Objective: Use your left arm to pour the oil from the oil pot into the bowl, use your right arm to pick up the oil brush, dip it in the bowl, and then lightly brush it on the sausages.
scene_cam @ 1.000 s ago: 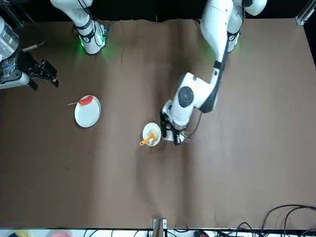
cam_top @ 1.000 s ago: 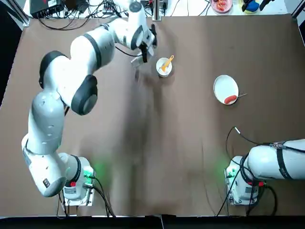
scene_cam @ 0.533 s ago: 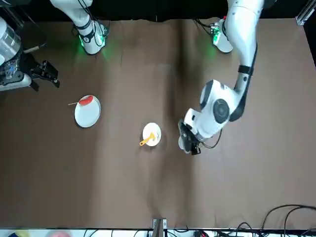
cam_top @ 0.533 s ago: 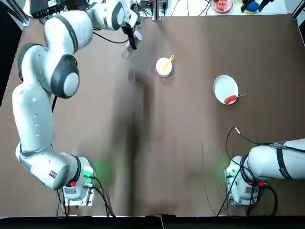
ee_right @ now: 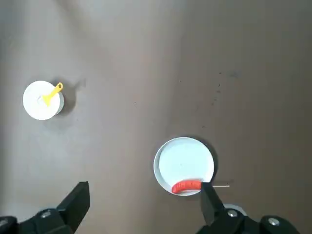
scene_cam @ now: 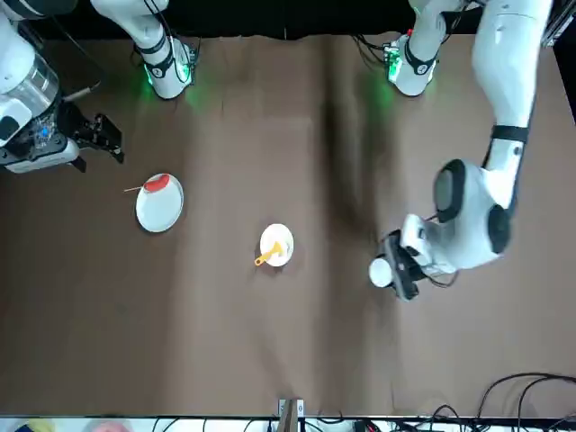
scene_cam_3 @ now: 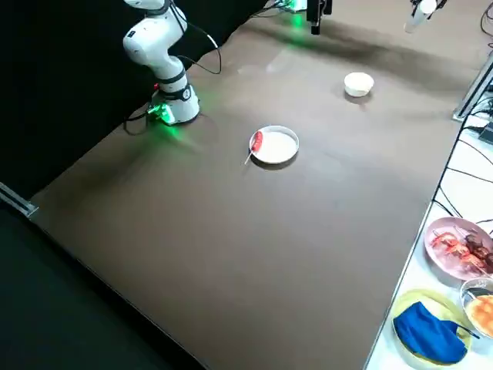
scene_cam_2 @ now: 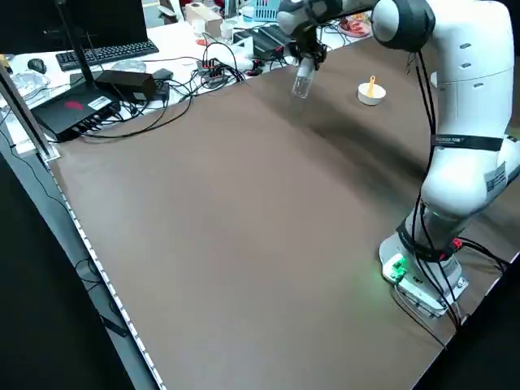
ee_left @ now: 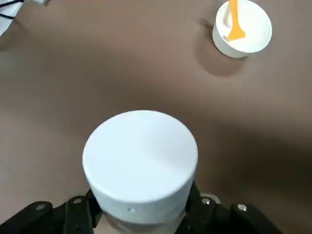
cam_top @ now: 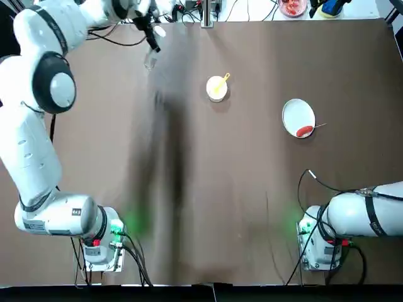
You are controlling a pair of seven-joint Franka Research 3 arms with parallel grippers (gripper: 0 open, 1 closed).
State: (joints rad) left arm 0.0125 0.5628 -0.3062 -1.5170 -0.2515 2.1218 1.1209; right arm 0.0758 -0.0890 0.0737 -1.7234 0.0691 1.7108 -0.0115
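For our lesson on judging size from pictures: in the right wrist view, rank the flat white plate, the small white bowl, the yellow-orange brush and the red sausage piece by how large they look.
1. Flat round white plate.
2. Small round white bowl.
3. Red oblong sausage piece and yellow-orange oil brush: these look alike in length, so I leave them unranked.

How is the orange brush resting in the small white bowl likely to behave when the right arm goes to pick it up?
The oil brush looks thin and short, so probably light. It leans on the bowl's rim with its handle sticking out, so a nudge may pivot it or tip it out. The bowl is small and may slide. The right pincer is open, well away.
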